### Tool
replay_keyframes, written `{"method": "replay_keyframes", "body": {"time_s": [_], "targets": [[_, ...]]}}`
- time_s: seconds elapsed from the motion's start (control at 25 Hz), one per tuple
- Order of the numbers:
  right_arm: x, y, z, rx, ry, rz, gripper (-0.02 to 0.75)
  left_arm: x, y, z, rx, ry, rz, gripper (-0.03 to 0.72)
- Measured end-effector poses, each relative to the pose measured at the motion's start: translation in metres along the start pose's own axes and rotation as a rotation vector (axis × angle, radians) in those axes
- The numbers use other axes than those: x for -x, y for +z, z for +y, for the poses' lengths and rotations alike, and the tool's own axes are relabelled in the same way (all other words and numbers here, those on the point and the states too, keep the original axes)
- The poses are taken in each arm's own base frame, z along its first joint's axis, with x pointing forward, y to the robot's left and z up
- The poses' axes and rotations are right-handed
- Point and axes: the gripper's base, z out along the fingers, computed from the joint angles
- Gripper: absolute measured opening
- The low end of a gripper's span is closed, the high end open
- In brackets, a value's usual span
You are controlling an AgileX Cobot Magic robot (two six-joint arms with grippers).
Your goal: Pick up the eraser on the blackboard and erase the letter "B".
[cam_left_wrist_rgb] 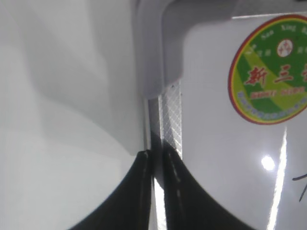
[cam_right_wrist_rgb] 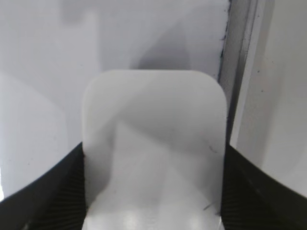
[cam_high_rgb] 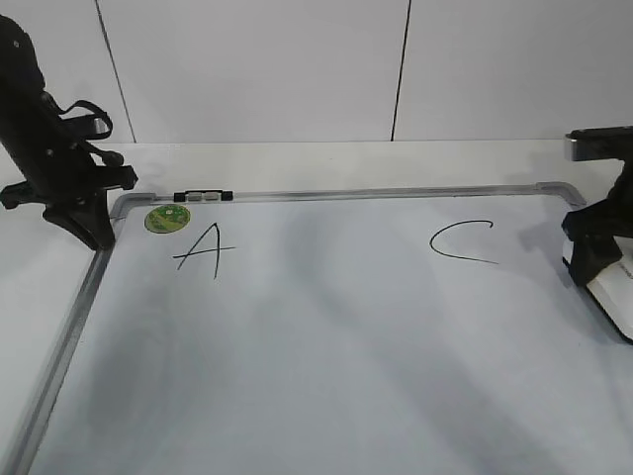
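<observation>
Eraser [cam_right_wrist_rgb: 153, 148] pinched between right gripper [cam_right_wrist_rgb: 153, 191] fingers, at board [cam_high_rgb: 297, 376] edge.
No "B" visible. Keep flat, lift straight. Left gripper [cam_left_wrist_rgb: 158, 191] pressed together.

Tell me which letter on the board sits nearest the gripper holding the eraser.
The C. It sits on the board's right side, close to the right gripper clamped around the eraser; the A is far left, beside the green sticker.

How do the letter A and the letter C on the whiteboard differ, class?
The A is made of straight strokes; the C is one open curve. The A sits on the left beside the green sticker; the C sits on the right, nearer the eraser. Both are thin black marker lines.
</observation>
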Motion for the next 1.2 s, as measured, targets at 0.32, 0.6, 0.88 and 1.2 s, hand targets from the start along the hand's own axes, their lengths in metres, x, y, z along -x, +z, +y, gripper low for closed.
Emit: {"method": "replay_keyframes", "body": {"time_s": [0.32,0.6,0.88,1.2], "targets": [[-0.0001,0.0,-0.0005,0.0,0.0,0.0,0.562,-0.0001,0.0,0.0,0.0,0.0,0.001,0.029],[0.0001,0.0006,-0.0006,0.0,0.0,0.0,0.571,-0.0004,0.0,0.0,0.0,0.0,0.005,0.029],[-0.0002,0.0006,-0.0005,0.0,0.005,0.004,0.668,-0.0008,0.0,0.0,0.0,0.0,0.009,0.029],[0.002,-0.0066,-0.0031,-0.022,0.015,0.021,0.669,-0.0011,0.0,0.0001,0.001,0.001,0.012,0.029]]}}
